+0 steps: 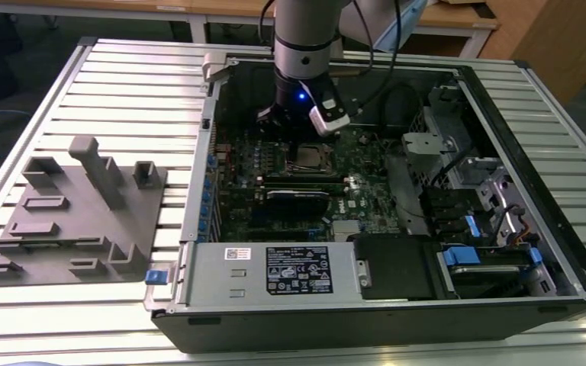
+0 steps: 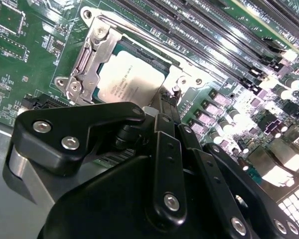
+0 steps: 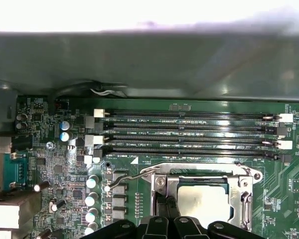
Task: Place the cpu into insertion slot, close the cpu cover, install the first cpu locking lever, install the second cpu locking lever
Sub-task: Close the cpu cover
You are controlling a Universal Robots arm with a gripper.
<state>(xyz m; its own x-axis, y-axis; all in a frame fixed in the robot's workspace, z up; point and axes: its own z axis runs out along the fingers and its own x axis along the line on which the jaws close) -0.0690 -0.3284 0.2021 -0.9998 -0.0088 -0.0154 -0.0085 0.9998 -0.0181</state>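
Note:
The cpu point(image 2: 129, 82) lies in the insertion slot point(image 1: 311, 158) on the green board, its pale metal top showing through the window of the cpu cover point(image 2: 95, 52). The cover point(image 3: 202, 175) lies flat over the cpu point(image 3: 202, 201). A thin wire locking lever point(image 3: 123, 178) sticks out sideways from one corner of the socket, its hooked end free above the board. A second lever rod point(image 2: 139, 31) runs along the cover's edge by the memory slots. My gripper point(image 3: 165, 205) hangs shut just above the socket's corner, fingertips point(image 2: 169, 104) together near the cover's edge and holding nothing.
Long black memory slots point(image 3: 189, 132) run beside the socket. Capacitors point(image 3: 92, 181) stand close to the free lever end. The case wall point(image 3: 149, 64) rises beyond the memory slots. A grey fixture block point(image 1: 79, 213) sits on the slatted table at the exterior view's left.

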